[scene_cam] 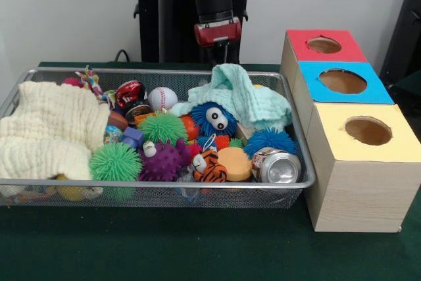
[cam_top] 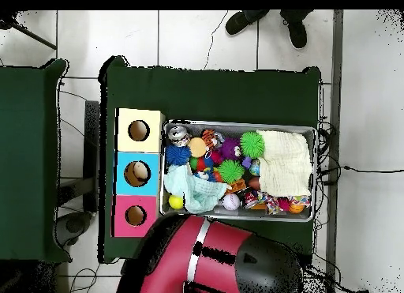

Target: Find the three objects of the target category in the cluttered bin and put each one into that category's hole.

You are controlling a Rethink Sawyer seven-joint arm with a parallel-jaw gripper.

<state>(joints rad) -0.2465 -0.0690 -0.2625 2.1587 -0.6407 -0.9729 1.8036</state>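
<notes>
From the left, my bin (scene_cam: 39,182) sits on the green table beside the three holed boxes (scene_cam: 358,133). A soft cream cloth (scene_cam: 49,133) gives way to squashy spiky balls (scene_cam: 116,161), a hard baseball (scene_cam: 162,98), then a light, slippery can (scene_cam: 279,168). I'd pinch the balls across their middles. My gripper (scene_cam: 222,47) hangs behind the bin's far rim, but I cannot tell its state.

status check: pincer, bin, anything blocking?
Pincer above the bin's far rim, holding nothing; open or shut unclear. Bin full of toys. Mint cloth and cream cloth cover part of the pile.
</notes>
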